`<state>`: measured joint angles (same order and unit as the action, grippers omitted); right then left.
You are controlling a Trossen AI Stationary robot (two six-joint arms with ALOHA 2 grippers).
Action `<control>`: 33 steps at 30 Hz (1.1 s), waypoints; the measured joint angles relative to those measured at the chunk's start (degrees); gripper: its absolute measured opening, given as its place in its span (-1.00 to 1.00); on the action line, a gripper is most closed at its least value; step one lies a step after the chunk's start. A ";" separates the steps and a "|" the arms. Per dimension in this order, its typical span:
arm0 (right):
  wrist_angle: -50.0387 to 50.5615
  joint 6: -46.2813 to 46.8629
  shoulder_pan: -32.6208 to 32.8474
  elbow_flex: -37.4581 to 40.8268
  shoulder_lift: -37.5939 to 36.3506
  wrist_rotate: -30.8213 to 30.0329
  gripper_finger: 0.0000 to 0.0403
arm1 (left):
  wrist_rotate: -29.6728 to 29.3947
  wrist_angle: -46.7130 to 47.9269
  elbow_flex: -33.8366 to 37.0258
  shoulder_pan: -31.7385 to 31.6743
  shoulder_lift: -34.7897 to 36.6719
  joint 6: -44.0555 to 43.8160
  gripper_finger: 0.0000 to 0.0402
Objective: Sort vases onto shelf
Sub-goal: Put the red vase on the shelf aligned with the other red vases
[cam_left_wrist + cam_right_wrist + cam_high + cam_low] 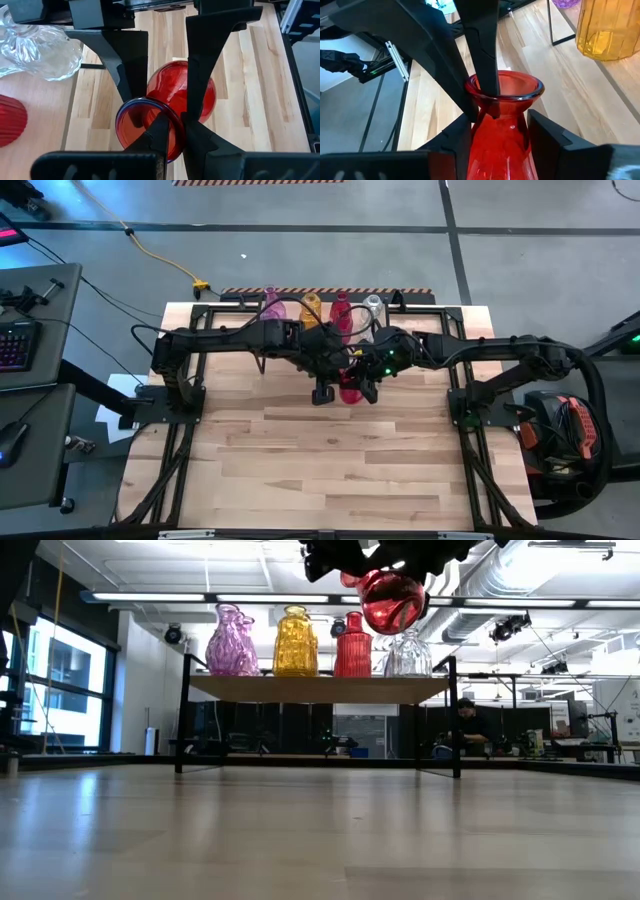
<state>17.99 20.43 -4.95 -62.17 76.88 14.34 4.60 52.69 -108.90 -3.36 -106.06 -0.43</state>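
Worktop [320, 470]: the butcher-block surface is lying bare across its near part, with both arms reaching in over the far half.

Red vase in the air [392, 600]: it is hanging tilted above the worktop, just in front of the shelf, at the right of the row as the low view shows it. In the high view it is showing between the two hands, just near of the shelf edge.

Left hand [172, 132]: it is pinching the rim of the red vase [172, 107], one finger inside the mouth and one outside, fingers all but closed on the thin glass. It is reaching in from the left.

Right hand [502, 137]: it is straddling the neck of the red vase [502, 145] from the right, a finger on each side. The fingers are standing partly open; whether they are already touching the glass I cannot tell.

Shelf [320, 688]: the light wooden top on thin black legs is standing at the far edge of the worktop, centred.

Vases on the shelf, left to right in the low view: a pink vase [232, 641], a yellow vase [295, 642], a ribbed red vase [352, 645] and a clear vase [407, 654] are standing upright in a row, close together.

Room beyond: a person [467, 725] is sitting at a desk far behind the shelf, on the right.
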 joint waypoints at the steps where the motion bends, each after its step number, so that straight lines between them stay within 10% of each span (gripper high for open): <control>1: 0.03 0.20 -0.03 0.00 0.00 0.30 -0.34 | -0.43 -0.06 0.00 0.01 0.00 -0.44 -0.89; 11: 0.46 1.81 -0.04 0.00 -0.02 -0.63 -0.12 | -2.40 -2.38 -0.64 -0.11 -0.06 -1.08 -0.90; 33: -2.30 2.00 0.11 0.04 0.09 -4.55 -0.41 | -3.70 -0.84 -2.05 -0.41 -0.07 -0.89 -0.90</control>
<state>15.68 22.43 -4.84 -62.13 76.97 9.79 0.90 51.86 -110.95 -3.77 -106.13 -1.32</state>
